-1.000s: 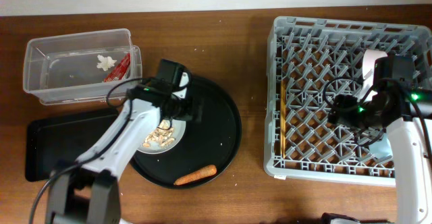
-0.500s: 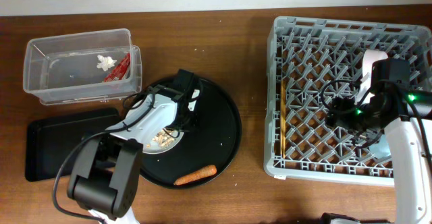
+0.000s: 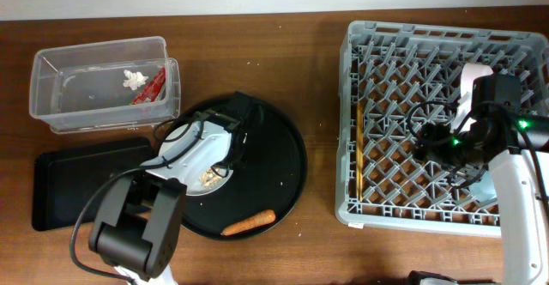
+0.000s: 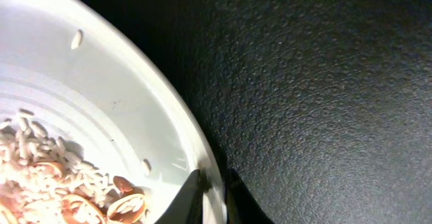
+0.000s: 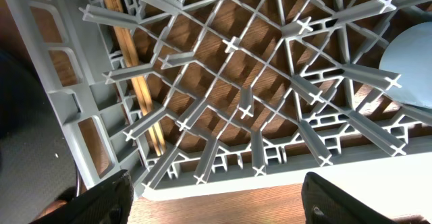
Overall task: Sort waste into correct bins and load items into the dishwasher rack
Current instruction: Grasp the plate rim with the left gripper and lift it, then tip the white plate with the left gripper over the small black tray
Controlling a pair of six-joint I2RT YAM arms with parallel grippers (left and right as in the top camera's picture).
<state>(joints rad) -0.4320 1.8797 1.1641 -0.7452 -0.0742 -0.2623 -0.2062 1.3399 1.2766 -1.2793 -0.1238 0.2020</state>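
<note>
My left gripper is shut on the right rim of the pale plate, one finger inside the rim and one outside. Beige food bits lie heaped on the plate. From overhead, the plate sits on the round black tray with the left gripper at its edge. An orange carrot piece lies at the tray's front. My right gripper hangs open and empty over the grey dishwasher rack. Chopsticks lie in the rack's left side; a light blue cup shows at the right.
A clear tub at the back left holds a white tissue and a red sachet. A flat black tray lies in front of it. A white-pink bowl stands in the rack beside the right arm.
The left gripper has turned on its wrist and closed its jaws onto the plate's rim. The right arm has shifted only slightly and stays open.
</note>
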